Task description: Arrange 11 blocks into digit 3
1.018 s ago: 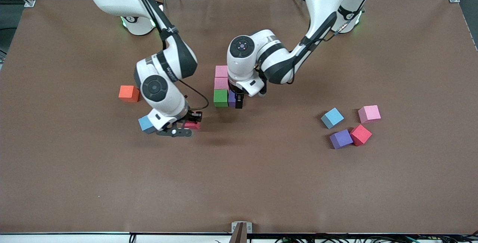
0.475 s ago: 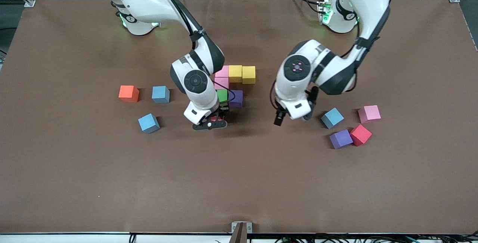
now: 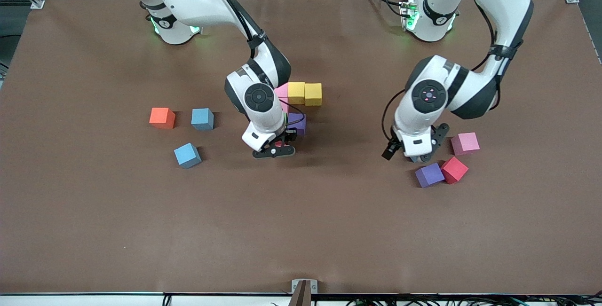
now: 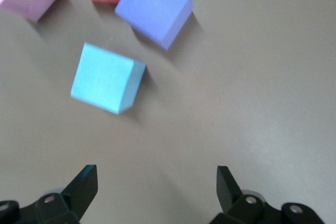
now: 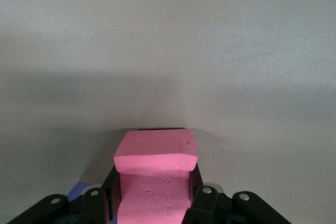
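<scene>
Holding a red foam cube [image 5: 155, 174] in the right gripper [image 3: 274, 148] right by the half-built digit 3.

Going across the front view as I see it: the odd orange foam cube [image 3: 162, 117] and two light blue foam cubes [image 3: 202, 118] sit loose toward the right arm's end of the brown table mat [image 3: 301, 231]. Then the figure so far, with a pink cube [image 3: 282, 91], two yellow foam cubes [image 3: 304, 93] and a purple one [image 3: 298, 123]. My right gripper is clamped on red just over the mat by that purple one, so I reckon placing is the step in hand. It wants lowering flush before letting go. The left gripper [image 4: 156, 187] hangs spread wide, holding nothing, over another light blue foam cube [image 4: 106, 78], beside purple [image 3: 429, 175], red [image 3: 454, 169] and pink [image 3: 465, 143] spares.
</scene>
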Robot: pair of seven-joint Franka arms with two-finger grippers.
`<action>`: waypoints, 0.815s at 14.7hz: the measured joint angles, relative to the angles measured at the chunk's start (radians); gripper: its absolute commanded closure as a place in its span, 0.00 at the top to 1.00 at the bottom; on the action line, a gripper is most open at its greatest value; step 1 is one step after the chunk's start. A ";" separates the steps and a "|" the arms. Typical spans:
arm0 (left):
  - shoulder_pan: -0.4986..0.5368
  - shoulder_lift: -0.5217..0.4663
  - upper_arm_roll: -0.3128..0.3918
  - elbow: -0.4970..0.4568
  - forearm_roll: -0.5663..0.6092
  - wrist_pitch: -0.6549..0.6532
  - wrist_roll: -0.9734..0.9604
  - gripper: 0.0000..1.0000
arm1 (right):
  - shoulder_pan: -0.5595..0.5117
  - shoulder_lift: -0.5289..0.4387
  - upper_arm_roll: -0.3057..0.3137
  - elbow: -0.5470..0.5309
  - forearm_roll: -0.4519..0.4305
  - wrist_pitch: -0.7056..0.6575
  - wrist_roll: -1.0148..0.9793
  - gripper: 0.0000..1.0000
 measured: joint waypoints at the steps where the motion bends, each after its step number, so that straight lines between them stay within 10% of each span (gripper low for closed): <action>1: 0.025 -0.004 0.000 -0.024 0.000 0.027 0.036 1.00 | 0.001 0.002 0.000 -0.004 0.000 0.000 0.001 0.07; 12: 0.210 -0.006 -0.004 -0.228 0.082 0.259 0.281 1.00 | 0.011 0.003 -0.001 -0.014 0.000 -0.001 0.030 0.07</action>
